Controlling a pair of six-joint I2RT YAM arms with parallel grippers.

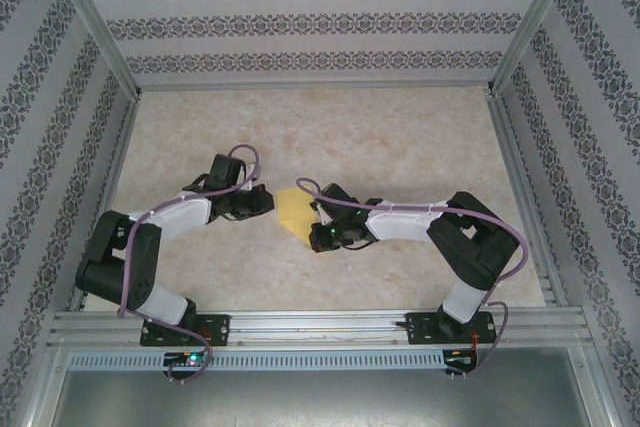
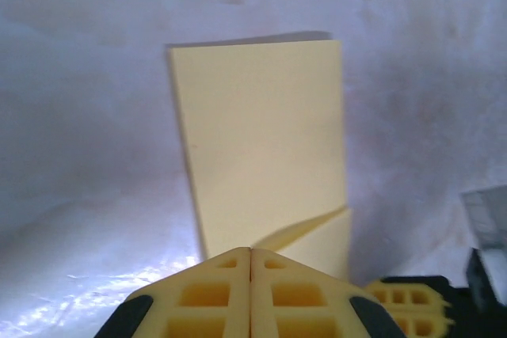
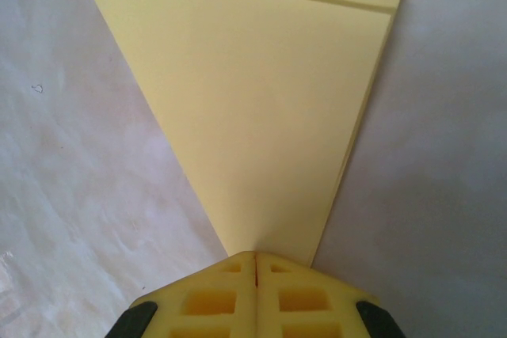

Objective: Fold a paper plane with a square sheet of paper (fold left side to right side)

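Observation:
The yellow sheet of paper (image 1: 293, 213) lies folded on the table between the two arms, as a wedge with layered edges. In the left wrist view the paper (image 2: 261, 140) lies flat, with a small flap lifted near its lower right corner. My left gripper (image 2: 251, 250) is shut, its tips over the paper's near edge (image 1: 271, 200). In the right wrist view the paper (image 3: 261, 116) narrows to a point under my right gripper (image 3: 256, 254). That gripper is also shut, its tips resting on the pointed end (image 1: 318, 228). No paper shows between either pair of jaws.
The marbled tabletop (image 1: 400, 147) is walled by patterned panels on three sides, with metal rails (image 1: 320, 322) along the near edge. The right gripper's yellow fingers (image 2: 404, 302) show in the lower right of the left wrist view, close to the paper.

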